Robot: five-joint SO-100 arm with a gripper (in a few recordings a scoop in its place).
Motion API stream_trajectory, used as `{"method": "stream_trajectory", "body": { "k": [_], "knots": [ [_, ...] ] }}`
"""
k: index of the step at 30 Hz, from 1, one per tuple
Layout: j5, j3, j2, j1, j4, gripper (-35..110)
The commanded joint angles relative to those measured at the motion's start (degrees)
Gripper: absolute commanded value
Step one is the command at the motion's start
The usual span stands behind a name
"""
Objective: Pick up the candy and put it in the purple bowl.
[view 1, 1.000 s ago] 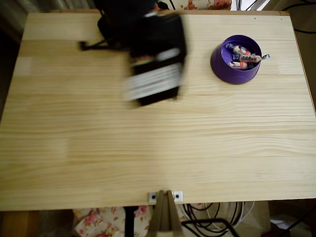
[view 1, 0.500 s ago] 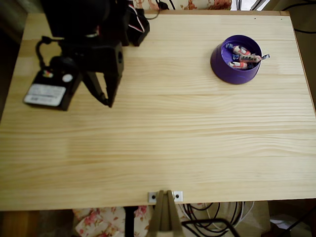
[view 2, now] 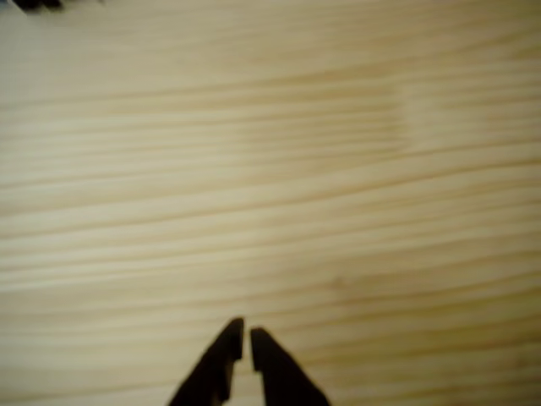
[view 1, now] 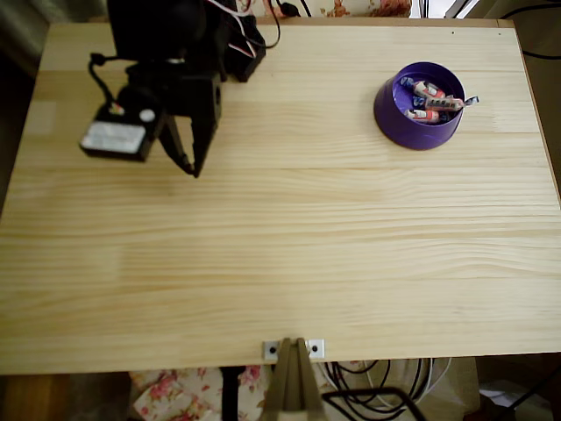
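The purple bowl stands at the table's far right in the overhead view. Inside it lie several wrapped candy pieces, pinkish-red with bluish twisted ends; one end pokes over the right rim. My black gripper hangs over the far left of the table, well away from the bowl, its fingers converging to a point. In the wrist view the gripper shows two dark fingertips almost touching, nothing between them, over bare wood. No candy lies on the table where I can see.
The light wooden table spans the overhead view, with dark floor past its left and right edges. A small metal bracket sits at the front edge. Cables trail behind the arm at the back.
The arm swung from the table's upper middle to the far left, then shifted slightly back toward the right. The bowl and its candies stayed put.
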Motion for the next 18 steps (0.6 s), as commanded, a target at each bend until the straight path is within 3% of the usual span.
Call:
{"method": "stream_trajectory", "body": {
  "k": [1,18],
  "knots": [
    [0.4,-0.4,4.8,1.5,2.2,-1],
    [0.1,-0.3,4.8,1.4,2.5,1]
  ]
}}
